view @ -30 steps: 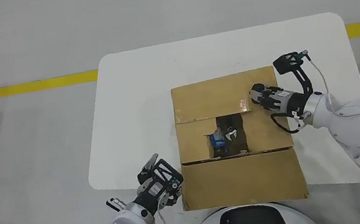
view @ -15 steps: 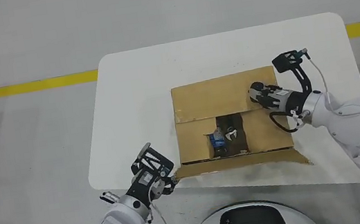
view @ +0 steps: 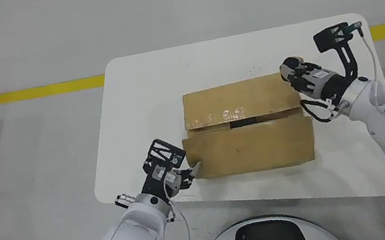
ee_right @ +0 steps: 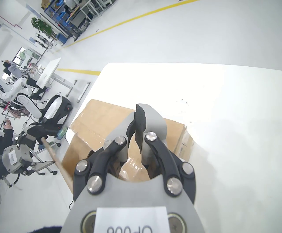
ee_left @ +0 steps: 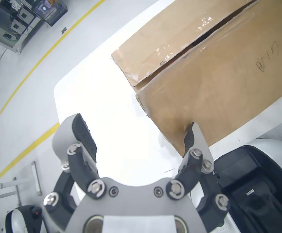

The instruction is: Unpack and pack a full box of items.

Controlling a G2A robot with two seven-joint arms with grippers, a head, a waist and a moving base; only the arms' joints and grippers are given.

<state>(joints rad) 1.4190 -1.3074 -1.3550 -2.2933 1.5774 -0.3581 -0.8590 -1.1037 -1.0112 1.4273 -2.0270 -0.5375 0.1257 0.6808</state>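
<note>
Cardboard-brown and taped, sitting at the middle of the white table (view: 139, 113): looking at the box (view: 246, 130), nearly closed and showing only a dark slit (view: 252, 119) between the far flap (view: 238, 102) on the 12 o'clock side and the near flap (view: 248, 141) on the 6 o'clock side. Judging the step in hand to be the closing of the lid, at the tail end of packing. Finding the left gripper (ee_left: 134, 123) at the box's 8 o'clock corner, spread wide and grasping nothing, one fingertip (ee_left: 193, 132) touching the corner of the near flap. Finding the right gripper (ee_right: 136, 117) at the 2 o'clock corner, hanging over the end of the far flap, clenched on nothing visible; not managing to tell whether touching the cardboard or not. Expecting the next move to be calling for pressing the near flap flat and shutting the slit, probably by nudging the 8 o'clock corner toward 12 o'clock while bracing the far flap from 2 o'clock. Guarding against the near flap springing back, being unheld, and against shoving the whole box toward 3 o'clock with a one-sided push.
</note>
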